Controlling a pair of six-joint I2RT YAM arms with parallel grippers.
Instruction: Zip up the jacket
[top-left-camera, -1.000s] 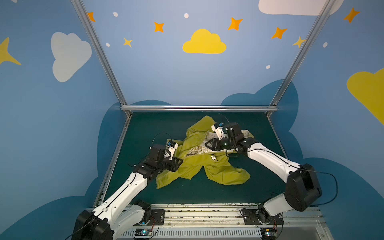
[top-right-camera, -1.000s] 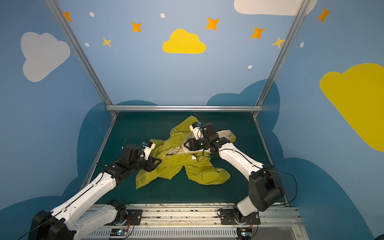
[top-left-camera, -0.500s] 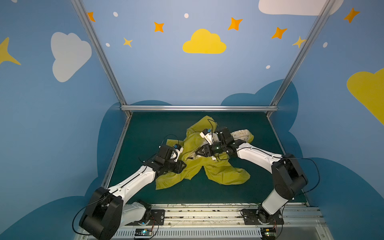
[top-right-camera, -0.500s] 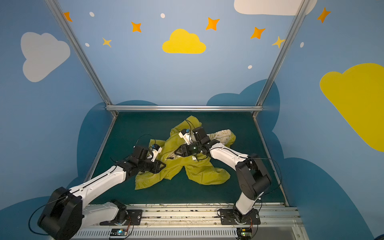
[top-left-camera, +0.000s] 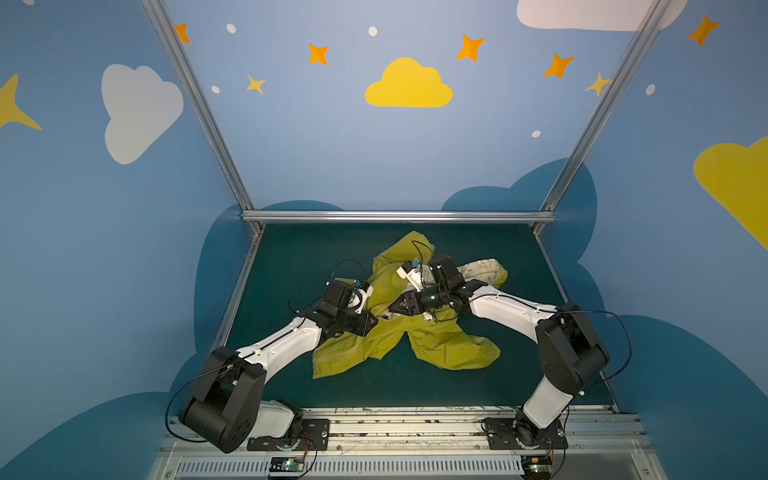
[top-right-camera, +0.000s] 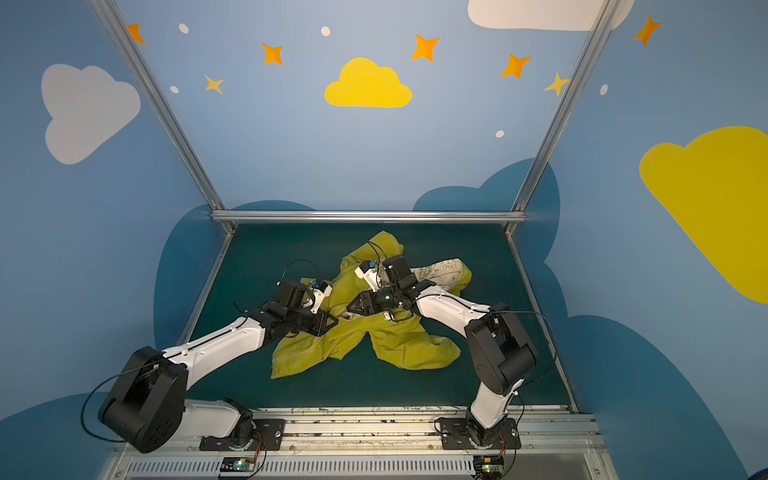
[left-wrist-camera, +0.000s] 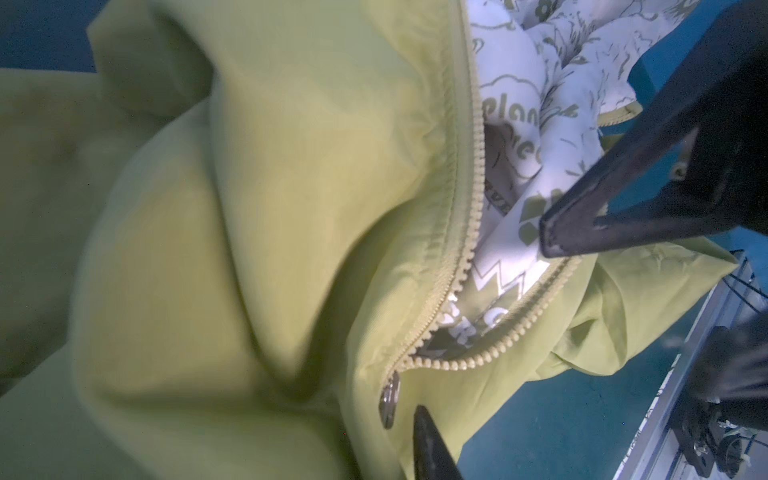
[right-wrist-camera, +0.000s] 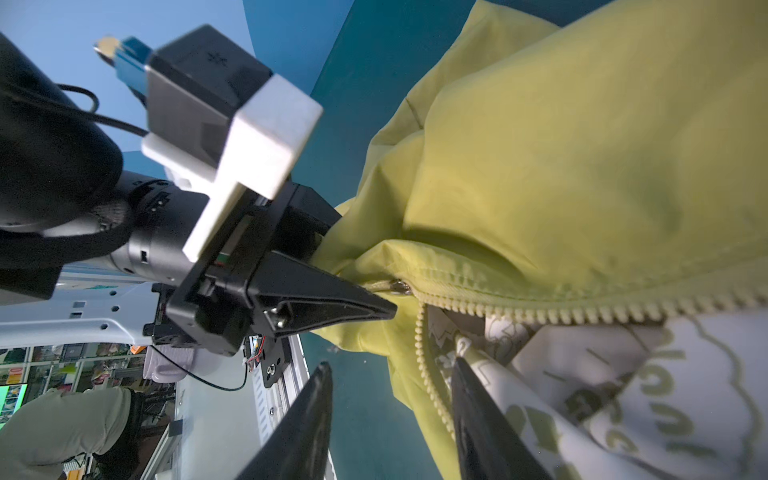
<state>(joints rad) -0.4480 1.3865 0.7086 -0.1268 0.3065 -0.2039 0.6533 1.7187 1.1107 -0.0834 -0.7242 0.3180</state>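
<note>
Jacket (top-left-camera: 440, 345) lies crumpled mid-desk (top-left-camera: 291, 257), front unzipped, lining (left-wrist-camera: 523, 70) exposed. Left hand (top-left-camera: 370, 322) sits at the zipper pull (left-wrist-camera: 390, 400); whether it grips cannot be told. Right hand (right-wrist-camera: 392, 365) is open, one finger (right-wrist-camera: 478, 415) on the lining. Recommended: seat the pull squarely, keep teeth aligned.

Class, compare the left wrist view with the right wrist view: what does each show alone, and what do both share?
Left wrist only: the right gripper seen from outside, tip over the printed lining. Right wrist only: the left gripper with its wrist camera, tip at the zipper pull, plus a person's sleeve behind. Both: the yellow jacket, parted zipper teeth, lining and pull.
</note>
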